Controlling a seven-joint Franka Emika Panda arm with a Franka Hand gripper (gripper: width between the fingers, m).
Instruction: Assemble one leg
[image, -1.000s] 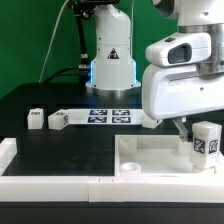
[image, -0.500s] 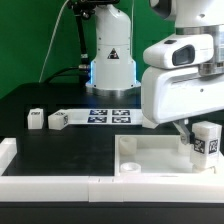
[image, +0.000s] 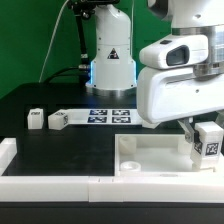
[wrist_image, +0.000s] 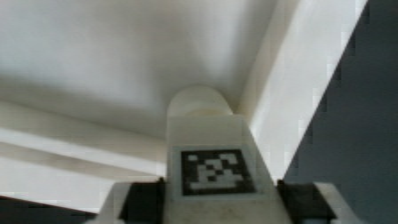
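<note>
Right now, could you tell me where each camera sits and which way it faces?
Exterior view: off the arm, across the table from the base, facing it; shows the arm and gripper.
Wrist view: on the wrist, looking past the fingers at the tray; fingers and the held leg show.
Shared: the leg in the gripper, and the tray.

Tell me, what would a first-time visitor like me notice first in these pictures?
The bulky white gripper at the exterior view's right stands out first, pinching a small white leg with a black-and-white tag over the white tray. Next come two more legs, sitting on the black table toward the exterior view's left, beside the marker board.
</note>
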